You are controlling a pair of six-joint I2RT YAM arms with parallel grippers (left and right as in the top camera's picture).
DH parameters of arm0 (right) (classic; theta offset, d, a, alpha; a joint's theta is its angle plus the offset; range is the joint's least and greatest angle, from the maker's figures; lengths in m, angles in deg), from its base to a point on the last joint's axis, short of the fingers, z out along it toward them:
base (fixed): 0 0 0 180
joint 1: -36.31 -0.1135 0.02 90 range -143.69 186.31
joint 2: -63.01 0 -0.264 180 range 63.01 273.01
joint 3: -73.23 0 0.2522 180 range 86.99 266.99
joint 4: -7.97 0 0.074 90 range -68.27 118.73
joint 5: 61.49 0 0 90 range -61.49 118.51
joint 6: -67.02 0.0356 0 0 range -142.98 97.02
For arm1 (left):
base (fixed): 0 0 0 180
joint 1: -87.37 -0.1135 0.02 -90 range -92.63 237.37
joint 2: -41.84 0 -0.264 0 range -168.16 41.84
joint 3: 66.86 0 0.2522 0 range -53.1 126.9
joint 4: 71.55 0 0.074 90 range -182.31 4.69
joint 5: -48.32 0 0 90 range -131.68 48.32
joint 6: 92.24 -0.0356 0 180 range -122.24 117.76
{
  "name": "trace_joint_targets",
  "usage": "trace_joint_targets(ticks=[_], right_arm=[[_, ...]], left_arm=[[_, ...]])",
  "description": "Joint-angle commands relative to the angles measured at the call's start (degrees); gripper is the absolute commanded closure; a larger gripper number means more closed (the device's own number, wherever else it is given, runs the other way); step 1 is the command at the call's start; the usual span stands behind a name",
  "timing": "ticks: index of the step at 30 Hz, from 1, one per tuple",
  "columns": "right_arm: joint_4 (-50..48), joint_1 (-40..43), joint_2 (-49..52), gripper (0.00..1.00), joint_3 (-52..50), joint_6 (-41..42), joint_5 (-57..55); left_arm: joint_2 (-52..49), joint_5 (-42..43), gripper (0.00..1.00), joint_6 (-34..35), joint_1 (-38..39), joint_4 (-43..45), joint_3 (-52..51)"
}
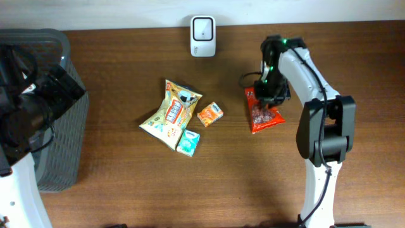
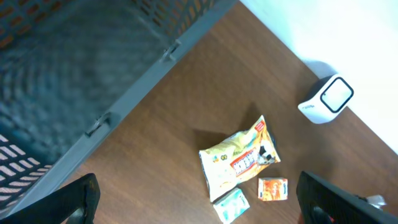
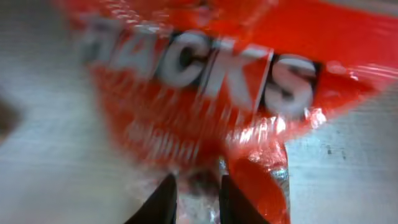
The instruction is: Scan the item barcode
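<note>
As the right pincer (image 3: 194, 186) grasps only the edge of the red bag (image 1: 262, 117), at twelve o'clock, the bag may slip out; the left pincer (image 2: 202, 202) is released.

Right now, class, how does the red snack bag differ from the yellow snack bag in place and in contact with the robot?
The red snack bag lies right of centre in the overhead view; the yellow snack bag lies near the middle. The right end effector pinches the red snack bag's edge; no arm touches the yellow snack bag. Both rest on the table.
</note>
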State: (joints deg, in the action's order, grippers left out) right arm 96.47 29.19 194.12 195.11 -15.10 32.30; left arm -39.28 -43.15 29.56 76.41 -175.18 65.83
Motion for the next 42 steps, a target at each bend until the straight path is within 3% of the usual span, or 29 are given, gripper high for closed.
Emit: trace_joint_targets(ticks=[1, 4, 8, 12, 15, 16, 28, 30, 31, 32, 35, 37, 42], right_arm=[[-3.2, 0.9, -0.5, 0.78, -4.9, 1.7, -4.8], [1.3, 1.4, -0.9, 0.76, -1.5, 3.4, -9.6], [14.1, 1.4, -0.9, 0.36, 11.2, 3.6, -10.9], [21.7, 1.4, -0.9, 0.19, 16.2, 2.9, -6.3], [21.0, 1.2, -0.7, 0.12, 14.8, -1.6, -0.4], [20.5, 1.0, -0.6, 0.04, 14.3, -1.9, -0.3], [-0.1, -0.4, -0.5, 0.00, -4.7, 0.1, -2.5], [-3.7, -0.7, -0.5, 0.19, -7.0, 0.1, -2.5], [-5.2, -0.9, -0.5, 0.37, -7.2, 0.2, -2.5], [-6.0, -1.1, -0.5, 0.47, -7.2, 0.5, -2.6], [-9.6, -1.9, -0.5, 0.68, -7.2, 2.3, -2.5], [-11.2, -2.4, -0.5, 0.74, -6.8, 2.7, -2.5], [-11.0, -3.6, -0.5, 0.74, 0.6, 3.9, -1.0]], left_arm=[[0.1, 0.2, 0.01, 0.5, -0.2, 0.1, 0.0], [0.1, 0.2, 0.01, 0.5, -0.2, 0.1, 0.0], [0.1, 0.2, 0.01, 0.5, -0.2, 0.1, 0.0], [0.1, 0.2, 0.01, 0.5, -0.2, 0.1, 0.0], [0.1, 0.2, 0.01, 0.5, -0.2, 0.1, 0.0], [0.1, 0.2, 0.01, 0.5, -0.2, 0.1, 0.0], [0.1, 0.2, 0.01, 0.5, -0.2, 0.1, 0.0], [0.1, 0.2, 0.01, 0.5, -0.2, 0.1, 0.0], [0.1, 0.2, 0.01, 0.5, -0.2, 0.1, 0.0], [0.1, 0.2, 0.01, 0.5, -0.2, 0.1, 0.0], [0.1, 0.2, 0.01, 0.5, -0.2, 0.1, 0.0], [0.1, 0.2, 0.01, 0.5, -0.2, 0.1, 0.0], [0.1, 0.2, 0.01, 0.5, -0.2, 0.1, 0.0]])
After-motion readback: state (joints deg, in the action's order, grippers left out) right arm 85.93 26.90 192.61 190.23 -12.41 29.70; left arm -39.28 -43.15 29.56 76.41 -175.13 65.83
